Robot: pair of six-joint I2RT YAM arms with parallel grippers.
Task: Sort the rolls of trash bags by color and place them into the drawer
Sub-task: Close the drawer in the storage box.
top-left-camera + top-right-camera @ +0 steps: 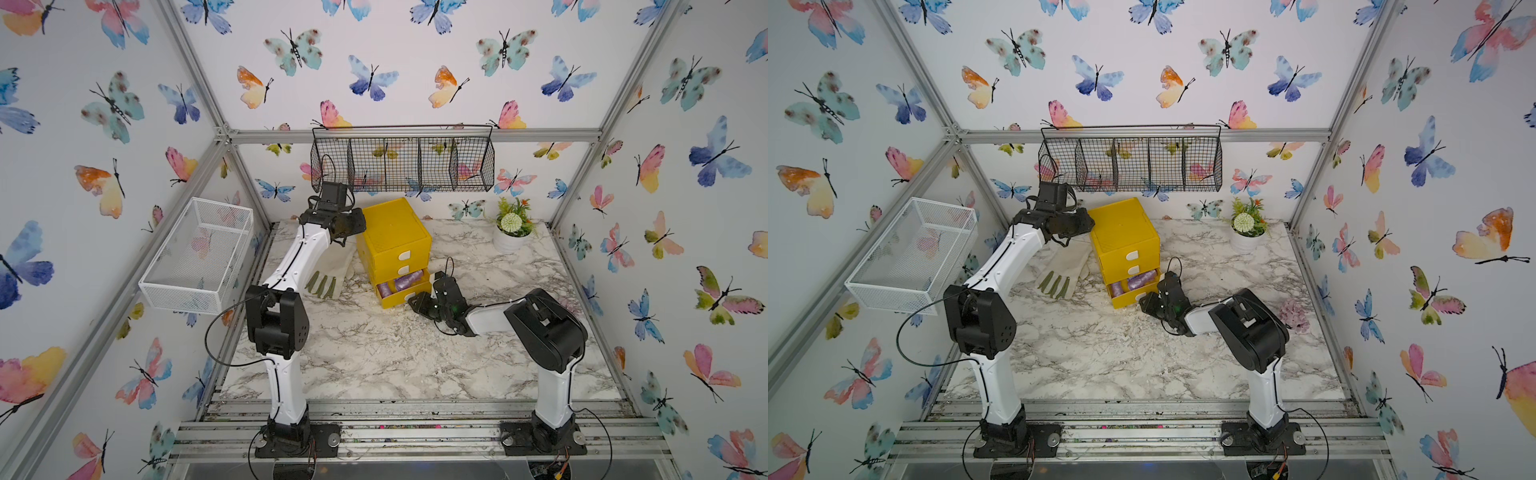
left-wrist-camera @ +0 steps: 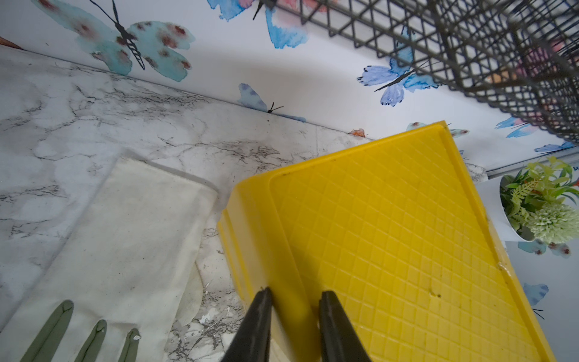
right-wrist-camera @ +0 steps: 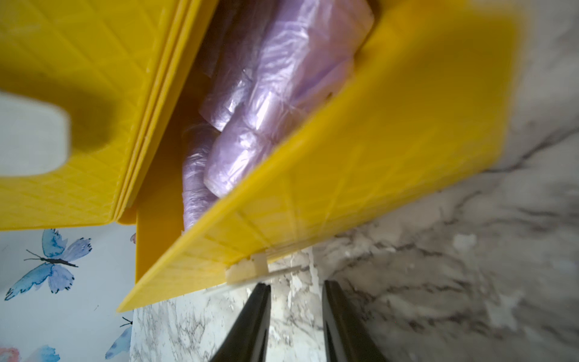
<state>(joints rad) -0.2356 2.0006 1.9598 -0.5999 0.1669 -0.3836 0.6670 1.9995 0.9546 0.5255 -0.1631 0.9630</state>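
Closing step, likely: right end effector (image 3: 294, 286), slightly spread, empty, must push the drawer (image 3: 360, 163) of rolls (image 3: 266, 94) shut; left end effector (image 2: 294, 294) pinches cabinet (image 2: 391, 219).

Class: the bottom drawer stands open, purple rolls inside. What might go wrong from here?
The purple rolls lie heaped near the rim of the bottom drawer; closing it might jam one under the drawer above. The right gripper sits by the drawer's handle; a skewed push might twist the cabinet, whose top edge the left gripper straddles.
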